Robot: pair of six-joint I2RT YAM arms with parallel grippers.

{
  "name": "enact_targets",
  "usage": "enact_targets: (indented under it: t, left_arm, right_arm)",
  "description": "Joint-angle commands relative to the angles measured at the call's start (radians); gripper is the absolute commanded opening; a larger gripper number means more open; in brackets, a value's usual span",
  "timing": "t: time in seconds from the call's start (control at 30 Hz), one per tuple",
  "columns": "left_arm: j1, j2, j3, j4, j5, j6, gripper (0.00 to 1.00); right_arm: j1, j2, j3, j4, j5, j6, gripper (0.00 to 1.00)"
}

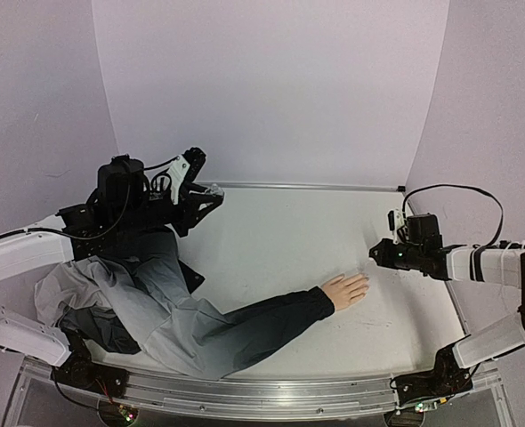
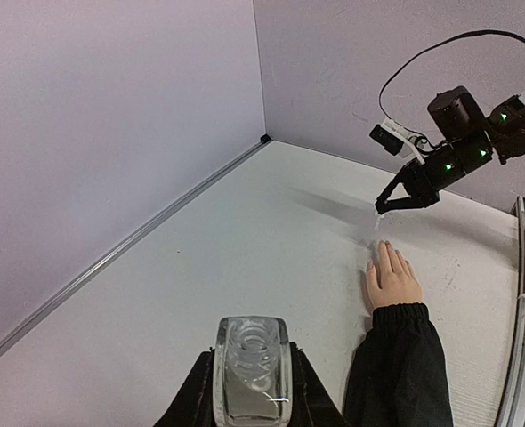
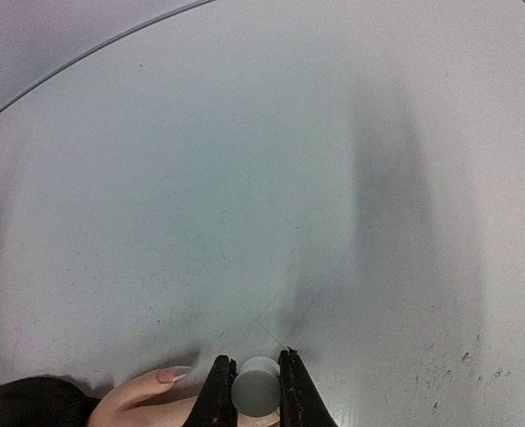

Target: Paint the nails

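The pale peach mannequin hand (image 1: 344, 290) lies flat on the table at the end of a dark sleeve (image 1: 262, 322), fingers pointing right. Its nails are tiny; one nail (image 3: 175, 374) shows in the right wrist view. My right gripper (image 1: 375, 258) hovers just beyond the fingertips, shut on a small grey round cap (image 3: 255, 391). Whether a brush hangs under the cap is hidden. The left wrist view shows the hand (image 2: 391, 277) with the right gripper (image 2: 383, 209) above its fingertips. My left gripper (image 2: 251, 356) is shut on a small clear bottle (image 2: 251, 382), held at the far left (image 1: 211, 191).
A grey and dark garment (image 1: 125, 298) is heaped at the near left, under the left arm. Lilac walls close in the white table (image 1: 280, 231) at the back and both sides. A metal rail (image 1: 262, 391) runs along the near edge.
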Motion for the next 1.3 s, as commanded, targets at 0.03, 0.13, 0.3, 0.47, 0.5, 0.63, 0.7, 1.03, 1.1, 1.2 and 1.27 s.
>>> enact_targets:
  t: [0.03, 0.13, 0.3, 0.47, 0.5, 0.63, 0.7, 1.03, 1.1, 1.2, 1.27]
  left_arm:
    - [0.004, -0.036, 0.004, 0.068, 0.013, 0.003, 0.00]
    - [0.004, -0.039, 0.003, 0.068, 0.010, 0.003, 0.00]
    - [0.004, -0.039, 0.003, 0.068, 0.007, 0.002, 0.00]
    - [0.004, -0.032, 0.003, 0.068, 0.008, 0.003, 0.00]
    - [0.004, -0.031, 0.004, 0.067, 0.008, 0.004, 0.00]
    - [0.004, -0.025, 0.006, 0.068, 0.011, 0.003, 0.00]
    - [0.004, -0.024, 0.006, 0.066, 0.013, 0.003, 0.00]
    - [0.004, -0.024, 0.004, 0.066, 0.010, 0.003, 0.00]
    - [0.004, -0.022, 0.004, 0.067, 0.009, 0.006, 0.00]
    - [0.004, -0.023, 0.003, 0.067, 0.009, 0.007, 0.00]
    - [0.004, -0.023, 0.005, 0.067, 0.007, 0.008, 0.00]
  right_arm:
    - [-0.002, -0.012, -0.013, -0.011, -0.066, 0.000, 0.00]
    - [-0.002, 0.005, -0.011, -0.008, -0.067, 0.000, 0.00]
    - [-0.002, 0.039, 0.002, -0.015, -0.044, 0.005, 0.00]
    - [-0.002, 0.033, 0.003, -0.032, -0.039, 0.004, 0.00]
    - [-0.002, 0.027, 0.002, -0.034, -0.040, 0.004, 0.00]
    - [-0.002, 0.018, -0.002, -0.041, -0.041, 0.005, 0.00]
    - [-0.003, 0.027, 0.000, -0.043, -0.047, 0.005, 0.00]
    - [-0.002, 0.064, 0.022, -0.050, -0.007, 0.017, 0.00]
    - [-0.002, 0.073, 0.024, -0.051, 0.001, 0.019, 0.00]
    - [-0.003, 0.082, 0.028, -0.049, 0.020, 0.024, 0.00]
    - [-0.002, 0.092, 0.033, -0.046, 0.038, 0.026, 0.00]
